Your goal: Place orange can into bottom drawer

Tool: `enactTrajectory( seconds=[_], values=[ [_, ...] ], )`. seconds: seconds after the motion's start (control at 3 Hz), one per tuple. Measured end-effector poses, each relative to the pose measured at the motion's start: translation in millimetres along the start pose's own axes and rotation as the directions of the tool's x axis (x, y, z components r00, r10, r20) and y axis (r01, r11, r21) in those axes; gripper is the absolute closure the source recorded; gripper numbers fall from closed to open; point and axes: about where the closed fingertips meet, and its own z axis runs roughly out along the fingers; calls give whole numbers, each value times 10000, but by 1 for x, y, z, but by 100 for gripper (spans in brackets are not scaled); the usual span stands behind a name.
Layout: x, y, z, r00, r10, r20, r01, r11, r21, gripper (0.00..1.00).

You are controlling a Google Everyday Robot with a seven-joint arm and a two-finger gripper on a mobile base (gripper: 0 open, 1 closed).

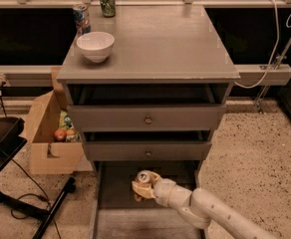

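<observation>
The orange can [145,177], orange-gold with a silver top, is held in my gripper [144,188], whose fingers are shut around its sides. The gripper and can hang low over the back part of the bottom drawer [115,185], a long shallow grey tray pulled out at the foot of the cabinet. I cannot tell whether the can touches the drawer floor. My pale arm [210,210] comes in from the lower right across the drawer.
Two knobbed drawers [148,119] sit above, slightly open. On the cabinet top stand a white bowl [95,46], a green can [106,0] and a blue-and-red can [80,17]. A cardboard box [48,133] with items stands at left, a black stand [16,183] beside it.
</observation>
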Motion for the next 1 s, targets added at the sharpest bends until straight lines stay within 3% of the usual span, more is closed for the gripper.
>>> enactTrajectory(
  seconds=[0.33, 0.67, 1.0],
  values=[
    [5, 3, 2, 9999, 109, 10, -109, 9999, -43, 100],
    [28, 6, 35, 10000, 27, 96, -20, 9979, -654, 100],
    [73, 28, 94, 9965, -744, 389, 807, 9772, -1964, 100]
  ],
)
